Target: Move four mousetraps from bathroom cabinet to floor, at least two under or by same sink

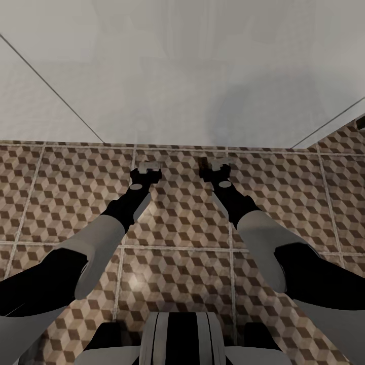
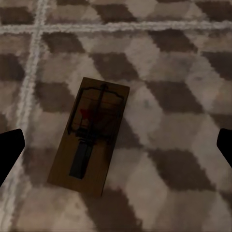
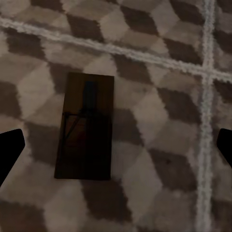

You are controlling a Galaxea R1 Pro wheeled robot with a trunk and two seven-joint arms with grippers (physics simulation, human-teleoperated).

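One mousetrap (image 2: 92,137) lies flat on the bathroom floor (image 1: 182,228), its red mark and dark metal bar facing up. My left gripper (image 2: 116,152) hangs open above it, the black fingertips (image 2: 9,154) spread wide and nothing between them. A second mousetrap (image 3: 86,126) lies flat in shadow under my right gripper (image 3: 116,150), which is open too and holds nothing. In the head view the left gripper (image 1: 147,167) and right gripper (image 1: 218,163) point down side by side near the foot of a white cabinet. The cabinet is right ahead.
A pale white cabinet front rises right ahead where the tiles end. A dark object (image 1: 361,121) peeks in at the far right edge. Patterned tiles stretch to both sides and back toward my base (image 1: 177,339).
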